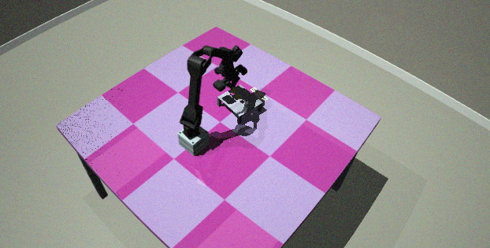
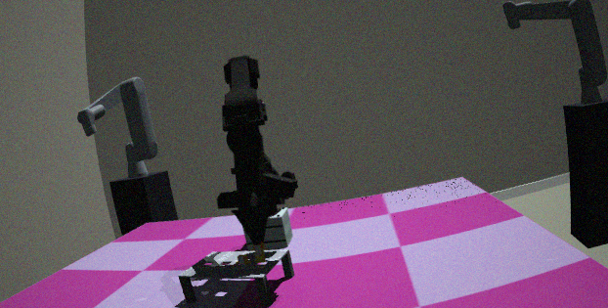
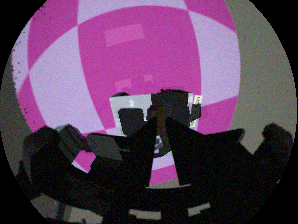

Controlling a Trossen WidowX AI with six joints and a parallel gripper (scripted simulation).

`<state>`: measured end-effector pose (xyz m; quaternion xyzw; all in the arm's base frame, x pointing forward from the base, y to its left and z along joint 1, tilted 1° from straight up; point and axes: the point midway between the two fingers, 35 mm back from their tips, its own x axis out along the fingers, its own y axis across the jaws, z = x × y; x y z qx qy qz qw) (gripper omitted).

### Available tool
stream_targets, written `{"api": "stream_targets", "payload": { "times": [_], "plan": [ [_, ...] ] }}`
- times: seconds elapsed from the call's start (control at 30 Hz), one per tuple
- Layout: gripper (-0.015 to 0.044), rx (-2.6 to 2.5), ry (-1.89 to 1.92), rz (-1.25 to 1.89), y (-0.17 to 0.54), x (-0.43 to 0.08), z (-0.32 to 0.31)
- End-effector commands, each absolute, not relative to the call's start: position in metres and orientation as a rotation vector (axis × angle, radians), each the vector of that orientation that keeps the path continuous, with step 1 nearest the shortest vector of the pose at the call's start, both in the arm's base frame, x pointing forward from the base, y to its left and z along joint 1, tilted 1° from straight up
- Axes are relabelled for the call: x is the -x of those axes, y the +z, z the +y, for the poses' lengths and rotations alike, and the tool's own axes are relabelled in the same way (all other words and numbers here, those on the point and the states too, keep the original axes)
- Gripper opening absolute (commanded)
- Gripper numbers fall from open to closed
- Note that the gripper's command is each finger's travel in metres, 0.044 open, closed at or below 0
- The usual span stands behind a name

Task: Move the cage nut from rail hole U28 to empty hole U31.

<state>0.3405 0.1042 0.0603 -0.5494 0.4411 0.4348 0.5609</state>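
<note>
Cage nut (image 2: pixel 260 253) (image 3: pixel 160 118) — brassy, small — sits clamped between the gripper's (image 1: pixel 233 87) (image 2: pixel 260 245) (image 3: pixel 161 120) tips, above the rail plate (image 1: pixel 235 105) (image 2: pixel 281 255) (image 3: pixel 116 106).

Beyond the checkered tabletop (image 1: pixel 189 193) (image 2: pixel 455 259) (image 3: pixel 140 65), can see a grey arm (image 2: pixel 138 117) on a black pedestal (image 2: pixel 129 205); well apart, a darker arm (image 2: pixel 587 39) on another pedestal (image 2: pixel 588 171).
</note>
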Motion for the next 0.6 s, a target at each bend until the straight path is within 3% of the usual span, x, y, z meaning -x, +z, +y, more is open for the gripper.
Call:
{"api": "stream_targets", "payload": {
  "times": [0.0, 0.57],
  "plan": [
    [0.0037, 1.299, 1.021, 1.038, 0.062, -0.3407, 0.1039],
    [0.0037, 1.3, 1.019, 1.036, 0.0642, -0.3406, 0.1039]
  ]
}}
